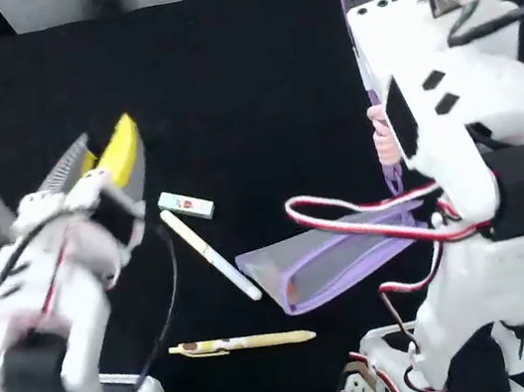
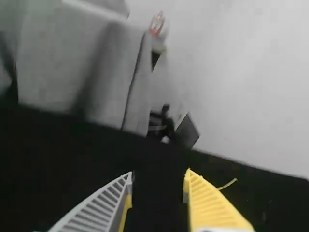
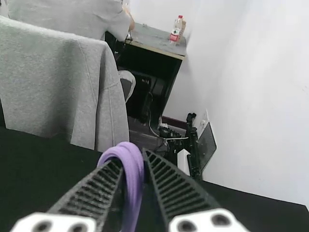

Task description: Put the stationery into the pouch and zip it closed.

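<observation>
Lying at 5 o'clock from the open, empty left jaws (image 1: 105, 132), the white pen (image 1: 209, 253) runs 11-to-5 on the table (image 1: 254, 87); the right jaws (image 3: 131, 158), farther off, clamp the strap (image 3: 131, 176) of the pouch (image 1: 338, 262).

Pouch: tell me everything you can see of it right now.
The pouch is purple with a greyish see-through side, soft fabric by its look. It lies slanted on the black table, and its mouth looks open toward the white pen. Its purple strap runs up to the right gripper, whose jaws are shut on its loop. The arm's red and white cables cross it.
</observation>
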Motion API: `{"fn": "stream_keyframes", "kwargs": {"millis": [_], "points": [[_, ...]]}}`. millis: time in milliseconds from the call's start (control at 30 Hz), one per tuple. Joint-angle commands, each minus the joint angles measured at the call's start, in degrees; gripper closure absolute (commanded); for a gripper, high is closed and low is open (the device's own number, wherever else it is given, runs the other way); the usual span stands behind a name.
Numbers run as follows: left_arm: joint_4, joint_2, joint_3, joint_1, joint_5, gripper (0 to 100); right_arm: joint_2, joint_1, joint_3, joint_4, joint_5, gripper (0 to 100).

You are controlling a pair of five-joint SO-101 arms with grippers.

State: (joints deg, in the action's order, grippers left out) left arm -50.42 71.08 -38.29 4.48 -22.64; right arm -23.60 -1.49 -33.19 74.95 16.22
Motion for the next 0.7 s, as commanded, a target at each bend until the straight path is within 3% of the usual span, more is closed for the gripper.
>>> {"fn": "stream_keyframes", "kwargs": {"millis": [0,267,533,667], "points": [[0.0,-9.05,-5.67,-0.75,-3.16,82,-0.48,-0.88,-0.13,-2.02,0.53,98.7],[-1.49,-32.44,-0.92,-0.31,-15.12,80,-0.66,-0.88,-0.22,-1.93,0.62,98.7],[-16.44,-52.84,12.18,0.04,-26.99,78,-0.57,-0.88,-0.22,-2.02,0.62,98.7],[-21.63,-60.66,15.69,0.84,-29.01,78,-0.57,-0.88,-0.22,-2.02,0.62,98.7]]}}
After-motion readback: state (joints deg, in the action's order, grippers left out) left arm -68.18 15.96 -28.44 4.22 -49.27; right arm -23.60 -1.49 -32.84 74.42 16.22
